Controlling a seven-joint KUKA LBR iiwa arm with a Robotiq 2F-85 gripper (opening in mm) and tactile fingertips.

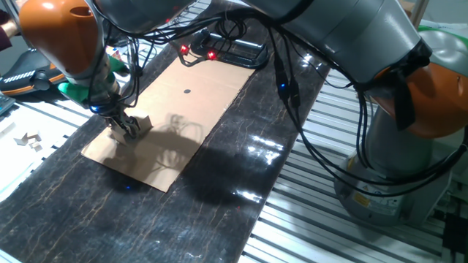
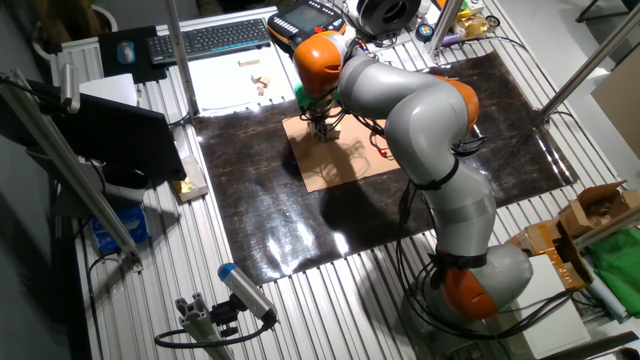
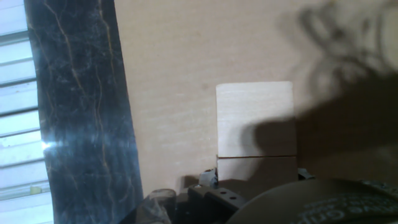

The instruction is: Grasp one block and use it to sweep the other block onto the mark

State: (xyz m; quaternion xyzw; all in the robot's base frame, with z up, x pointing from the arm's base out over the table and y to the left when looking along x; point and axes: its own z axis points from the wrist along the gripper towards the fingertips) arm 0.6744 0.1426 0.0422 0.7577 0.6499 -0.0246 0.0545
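Two pale wooden blocks lie end to end on the tan cardboard. In the hand view the near block sits between my fingertips, and the far block touches its front face. My gripper stands low over the cardboard's near left corner and is shut on the near block. In one fixed view block faces show on both sides of the fingers. The mark is a tiny black dot farther up the cardboard, well apart from the blocks. The other fixed view shows the gripper on the cardboard; a pale block shows at the fingers there.
The cardboard lies on a dark marbled mat. A black frame with red lights stands past the cardboard's far end. Cables hang from the arm over the mat. Small wooden pieces lie on the slatted table at the left.
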